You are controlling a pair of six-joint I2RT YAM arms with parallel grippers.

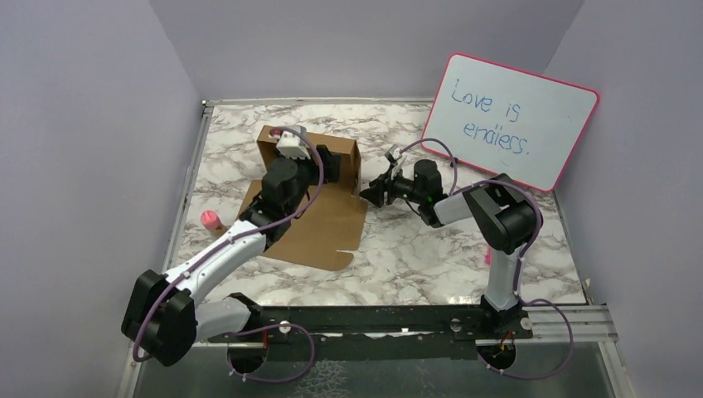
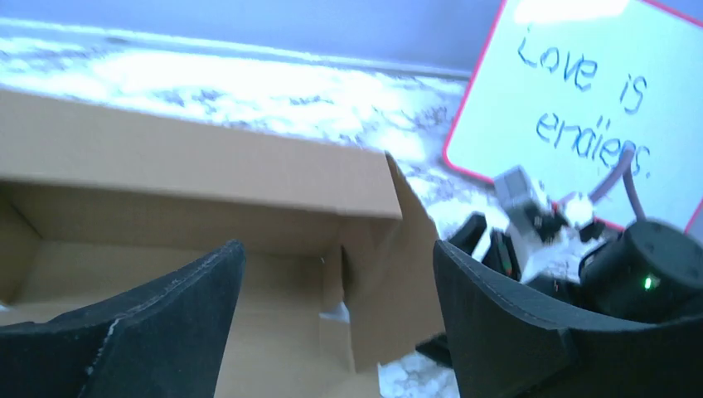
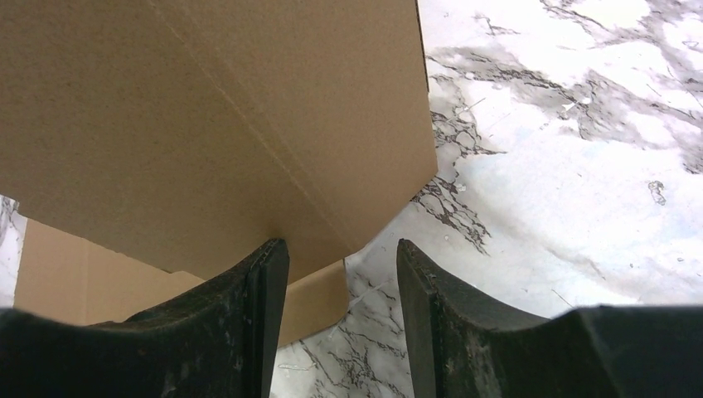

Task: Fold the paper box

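From above, the paper box point(image 1: 332, 225) sits left of centre on the worktop point(image 1: 431, 249), half made up. Its back wall and right end wall stand, and a wide flap lies flat toward me. Its long axis runs left to right, turned a little, with the open side facing up. My left tool point(image 1: 330, 164) hovers above the tray near the right end wall. My right tool point(image 1: 369, 193) is just outside that wall's near corner. A whiteboard point(image 1: 514, 120) leans at the back right. A small pink thing point(image 1: 210, 220) lies beside the flap's left edge; I cannot tell what it is.

On the left wrist camera my fingers are spread wide and pinch nothing. The back wall and the inner right corner lie ahead of them.

On the right wrist camera the fingers are also spread. The lower corner of the standing wall lies just ahead of the gap, not gripped as far as I can see.

I expect the cardboard to be light, stiff across each panel, willing to bend only at its creases, and inclined to spring back. It will probably slide on the smooth stone. I would take a free panel edge close to its crease and brace the tray with the other tool.
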